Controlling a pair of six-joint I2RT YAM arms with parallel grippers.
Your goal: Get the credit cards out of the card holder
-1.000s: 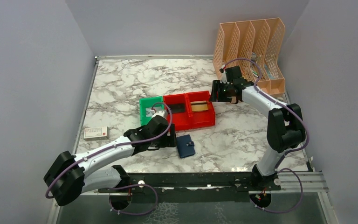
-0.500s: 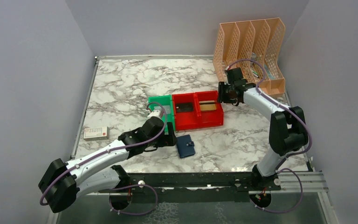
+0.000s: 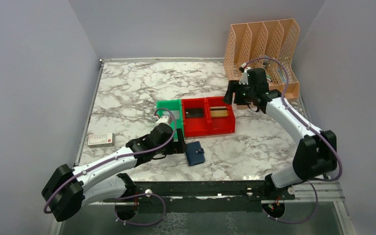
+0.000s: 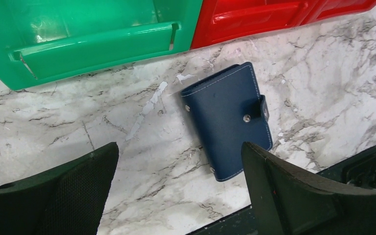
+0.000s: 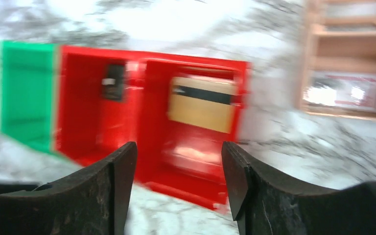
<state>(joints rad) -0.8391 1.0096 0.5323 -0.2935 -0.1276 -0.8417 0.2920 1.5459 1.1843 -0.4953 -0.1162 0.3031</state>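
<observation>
The navy-blue card holder (image 3: 195,153) lies closed but unsnapped, flat on the marble near the front edge; in the left wrist view (image 4: 227,120) it sits ahead and right of centre. My left gripper (image 3: 180,145) is open and empty just left of the holder, its right finger (image 4: 293,191) close to the holder's near corner. My right gripper (image 3: 231,96) is open and empty above the right end of the red bin (image 3: 208,126). A gold card (image 5: 203,104) lies in the red bin's right cell, a dark card (image 5: 112,82) in its left cell.
A green bin (image 3: 165,108) adjoins the red bin's left side. An orange mesh file rack (image 3: 263,51) stands at the back right. A small white and red box (image 3: 101,139) lies at the left edge. The table's black front rail (image 3: 205,187) is on my side of the holder.
The bins slid right about a second ago and have since stayed put. My right arm has lifted and drawn back from the red bin's right end. My left gripper has barely moved.
</observation>
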